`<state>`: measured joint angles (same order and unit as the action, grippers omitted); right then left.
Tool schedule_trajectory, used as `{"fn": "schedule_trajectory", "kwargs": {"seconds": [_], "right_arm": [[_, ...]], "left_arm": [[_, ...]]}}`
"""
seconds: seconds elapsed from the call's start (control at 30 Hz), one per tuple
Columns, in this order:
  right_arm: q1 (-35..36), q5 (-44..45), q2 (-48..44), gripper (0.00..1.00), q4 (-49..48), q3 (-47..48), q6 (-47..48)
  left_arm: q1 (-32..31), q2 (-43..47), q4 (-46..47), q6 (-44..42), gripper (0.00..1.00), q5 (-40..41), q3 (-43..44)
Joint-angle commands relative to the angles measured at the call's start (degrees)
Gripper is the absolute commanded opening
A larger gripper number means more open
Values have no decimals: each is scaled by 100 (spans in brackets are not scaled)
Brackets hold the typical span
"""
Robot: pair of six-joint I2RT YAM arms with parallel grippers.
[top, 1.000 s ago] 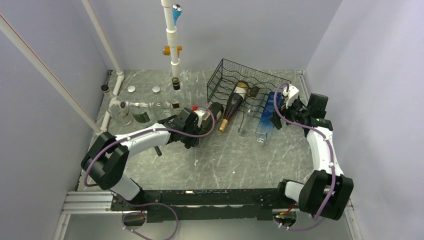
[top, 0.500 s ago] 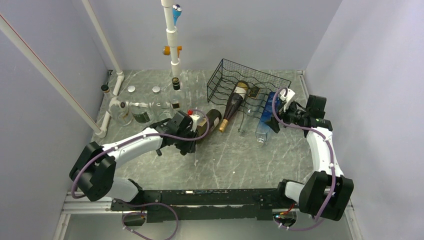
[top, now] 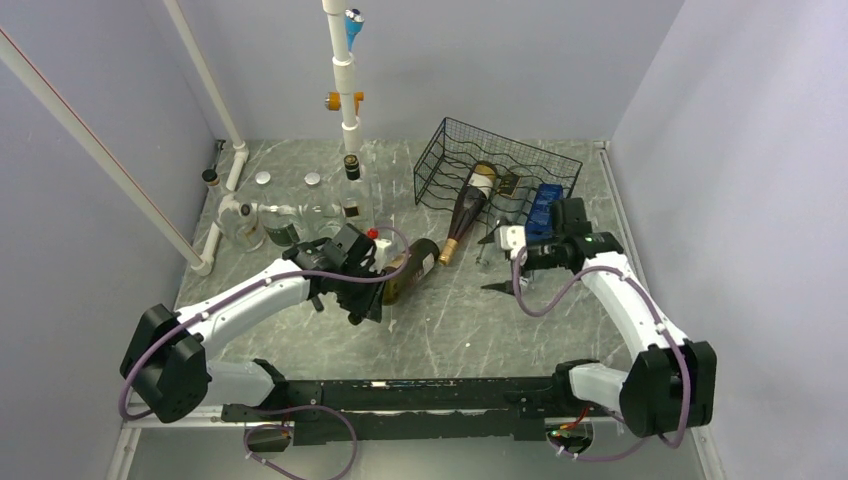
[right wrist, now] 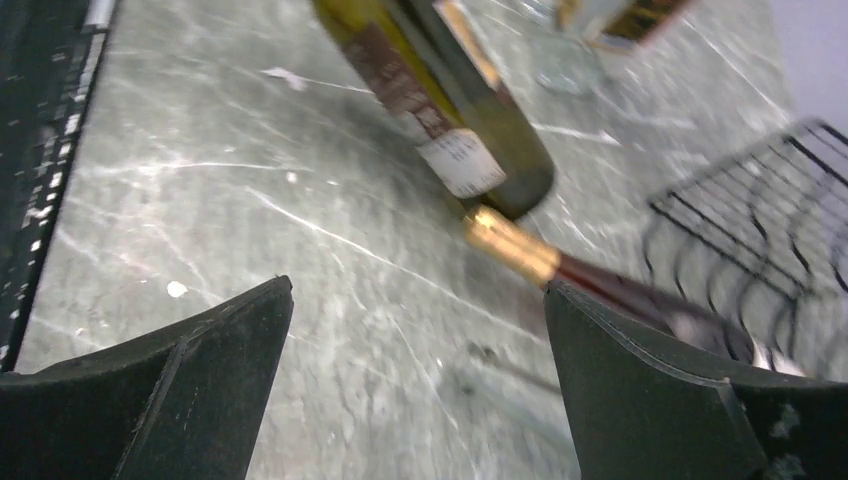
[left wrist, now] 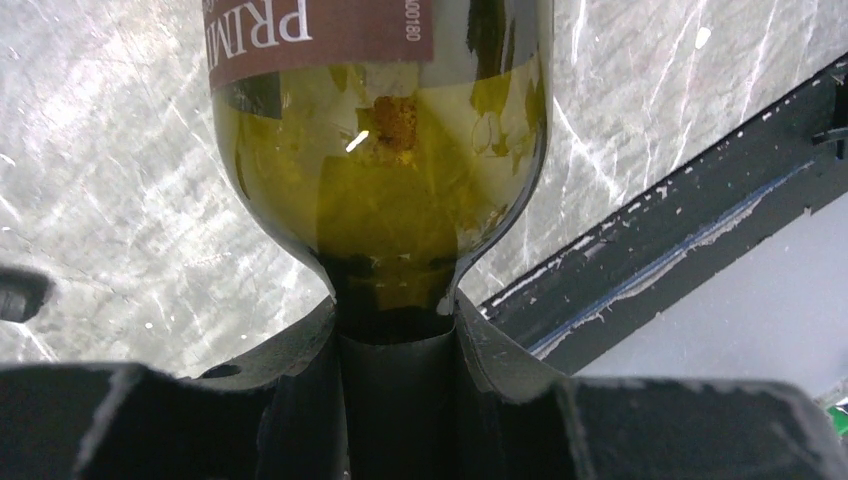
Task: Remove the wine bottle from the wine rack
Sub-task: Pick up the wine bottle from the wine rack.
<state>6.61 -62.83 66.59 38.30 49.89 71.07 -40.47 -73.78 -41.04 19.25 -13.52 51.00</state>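
My left gripper (top: 368, 280) is shut on the neck of a green wine bottle (top: 410, 268) with a dark red label. That bottle is off the black wire wine rack (top: 480, 160) and lies slanted over the table, to the rack's left and nearer the front. In the left wrist view the fingers (left wrist: 500, 350) clamp the neck under the green wine bottle's shoulder (left wrist: 385, 170). A second bottle with a gold foil top (top: 465, 210) lies in the rack with its neck pointing out. My right gripper (top: 497, 262) is open in front of the rack, holding nothing, and its view shows the gold foil top (right wrist: 510, 245).
A blue bottle (top: 545, 205) lies at the rack's right end, just behind the right wrist. Several glass bottles (top: 290, 215) stand at the back left beside a white pipe frame (top: 345, 80). The black base rail (top: 400, 392) runs along the near edge.
The left arm has drawn the green bottle away from the rack toward the near left. The right arm has swung from the blue bottle to the front of the rack, still open.
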Motion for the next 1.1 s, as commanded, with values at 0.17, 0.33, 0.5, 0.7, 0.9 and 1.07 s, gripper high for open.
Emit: {"fn": "schedule_trajectory", "kwargs": {"seconds": [0.17,0.33,0.5,0.7,0.9,1.07], "right_arm": [[1651,115,608,100,-190,248,968],[2631,1183,836,100,-1222,196,-144],[3407,2197,913,100,-2234,-2,-827],[4295,3368,1181,100,-3229,-165,-1328],[4672,3635,1333,100,-3652,-363,-1390],[4824,3763,1495,100,-4068,-496,-1564]], "left_arm": [[-5,235,-562,-36,0,-774,340],[17,326,-710,98,0,-1099,384],[43,358,-1064,148,0,-1266,501],[65,485,-1186,307,0,-1389,559],[70,608,-1141,493,0,-1461,547],[75,602,-1178,489,0,-1576,596]]}}
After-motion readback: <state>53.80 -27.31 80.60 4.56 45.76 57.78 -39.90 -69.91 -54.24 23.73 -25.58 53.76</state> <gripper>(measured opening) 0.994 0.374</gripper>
